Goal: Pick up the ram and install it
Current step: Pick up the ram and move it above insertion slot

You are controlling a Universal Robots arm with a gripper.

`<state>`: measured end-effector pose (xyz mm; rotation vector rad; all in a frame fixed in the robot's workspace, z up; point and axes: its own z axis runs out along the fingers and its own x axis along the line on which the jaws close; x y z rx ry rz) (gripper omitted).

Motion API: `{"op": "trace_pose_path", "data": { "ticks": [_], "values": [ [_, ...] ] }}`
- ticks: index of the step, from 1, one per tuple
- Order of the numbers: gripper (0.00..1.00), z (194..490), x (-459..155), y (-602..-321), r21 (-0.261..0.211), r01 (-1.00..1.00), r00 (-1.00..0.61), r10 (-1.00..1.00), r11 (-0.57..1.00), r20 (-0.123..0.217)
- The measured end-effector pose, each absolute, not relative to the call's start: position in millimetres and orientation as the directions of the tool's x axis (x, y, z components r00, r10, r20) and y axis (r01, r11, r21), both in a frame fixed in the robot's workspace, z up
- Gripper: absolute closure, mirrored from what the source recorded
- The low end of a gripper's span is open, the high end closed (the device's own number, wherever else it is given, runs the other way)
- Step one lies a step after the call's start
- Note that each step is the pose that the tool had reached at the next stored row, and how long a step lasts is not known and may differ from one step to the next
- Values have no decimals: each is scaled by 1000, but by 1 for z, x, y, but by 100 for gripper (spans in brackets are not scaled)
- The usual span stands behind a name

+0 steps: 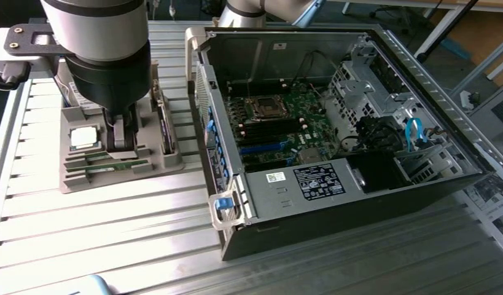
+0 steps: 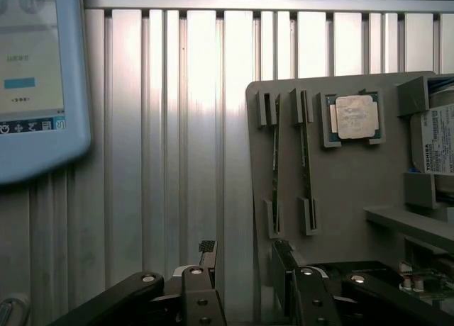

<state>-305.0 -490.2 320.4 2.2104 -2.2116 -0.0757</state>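
Two rams stand on edge in slots of a grey holder tray (image 2: 340, 198): one thin green ram (image 2: 275, 170) and a second ram (image 2: 306, 163) beside it. In the exterior view a ram (image 1: 113, 166) lies along the tray's near side, just below my gripper (image 1: 124, 144). My gripper (image 2: 245, 259) is open, nothing sits between its fingers (image 2: 206, 249), and it hovers over the tray's edge, short of the sticks. The open computer case (image 1: 333, 203) shows its motherboard (image 1: 276, 117) with memory slots (image 1: 268, 130).
A silver processor chip (image 2: 352, 117) and a labelled hard drive (image 2: 438, 138) share the tray. A light blue tablet (image 2: 35, 85) lies on the slatted aluminium table (image 2: 177, 127). The case's raised side wall (image 1: 214, 123) stands between tray and motherboard.
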Motion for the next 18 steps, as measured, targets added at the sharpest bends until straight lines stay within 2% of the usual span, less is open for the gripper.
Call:
{"op": "trace_pose_path", "data": {
  "ticks": [18],
  "values": [
    [56,316,-305,-490,44,-999,-1,-1000,0,-24]
  ]
}}
